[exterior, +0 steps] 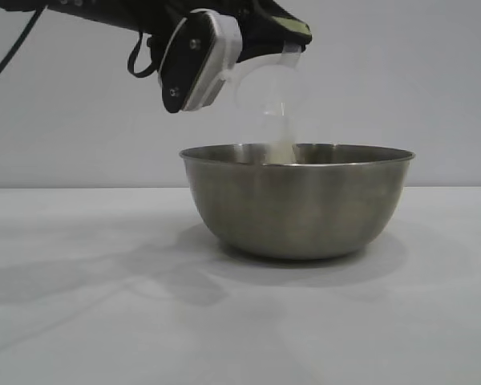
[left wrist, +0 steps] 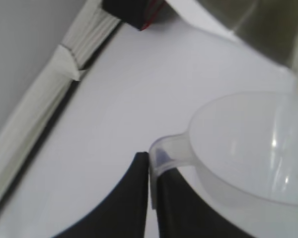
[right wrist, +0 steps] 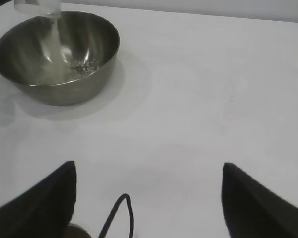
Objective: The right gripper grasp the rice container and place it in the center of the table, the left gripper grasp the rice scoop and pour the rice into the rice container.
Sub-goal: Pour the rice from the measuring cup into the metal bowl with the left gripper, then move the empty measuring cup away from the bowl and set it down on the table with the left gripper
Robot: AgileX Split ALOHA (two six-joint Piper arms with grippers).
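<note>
The large round stainless-steel bowl, the rice container (exterior: pixel 297 204), stands upright on the plain white table (exterior: pixel 80 321), about in the middle of the exterior view. Above its left part hangs the black claw-like left gripper (left wrist: pixel 150 196), coming from the upper left. Its two pointed fingers are pressed together on the flat handle of the small translucent plastic cup, the rice scoop (exterior: pixel 268 88). The scoop is tilted over the bowl, its mouth turned down toward the bowl's inside, and a thin pale stream of off-white rice (exterior: pixel 282 132) falls from it into the bowl. In the right wrist view some grains lie already on the bowl's bottom, under the stream.

The black right gripper (right wrist: pixel 149 198) is well apart from the bowl, on the near side of the table as its own camera shows, low over the bare surface. Its fingers stand wide apart and hold nothing
</note>
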